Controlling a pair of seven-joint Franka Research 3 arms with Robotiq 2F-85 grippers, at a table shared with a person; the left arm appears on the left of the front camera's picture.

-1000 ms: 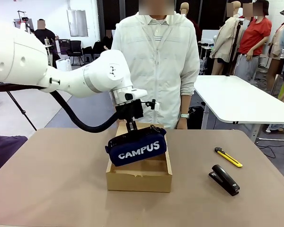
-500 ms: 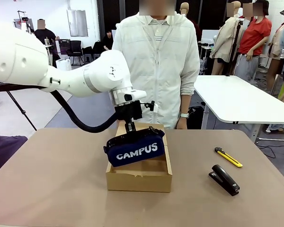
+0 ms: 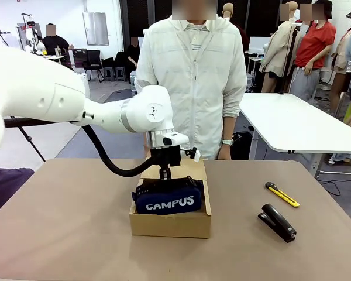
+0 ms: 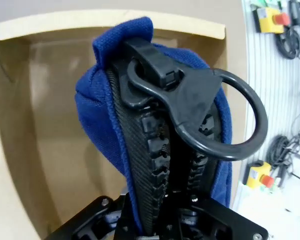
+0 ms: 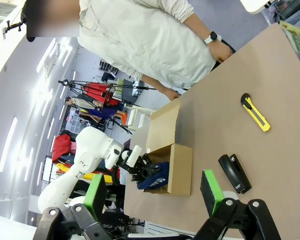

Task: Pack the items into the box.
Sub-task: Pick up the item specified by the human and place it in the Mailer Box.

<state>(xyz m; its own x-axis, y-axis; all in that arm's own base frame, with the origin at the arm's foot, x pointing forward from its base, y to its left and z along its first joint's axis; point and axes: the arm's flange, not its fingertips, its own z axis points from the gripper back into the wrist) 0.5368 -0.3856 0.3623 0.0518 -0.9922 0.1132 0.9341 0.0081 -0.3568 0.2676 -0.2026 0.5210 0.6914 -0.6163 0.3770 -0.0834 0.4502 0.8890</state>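
My left gripper (image 3: 164,174) is shut on the top zipper edge of the navy "CAMPUS" pouch (image 3: 167,202). The pouch sits low inside the brown cardboard box (image 3: 169,226), with its upper half above the rim. In the left wrist view the pouch (image 4: 97,105), with its black zipper and ring, hangs over the box floor (image 4: 50,150). The yellow-and-black utility knife (image 3: 282,195) lies on the table to the right of the box. My right gripper (image 5: 152,192) is open and empty, high above the table, looking down on the box (image 5: 182,170), the pouch (image 5: 156,176) and the knife (image 5: 255,112).
A black stapler (image 3: 276,222) lies in front of the knife, near the right front of the table (image 3: 64,234). The box's lid flap (image 3: 190,168) stands open at the far side. A person (image 3: 193,76) in a white jacket stands at the far edge, hands down.
My left gripper has come down and slightly right with the pouch. The pouch went from hanging tilted above the box to sitting level inside it.
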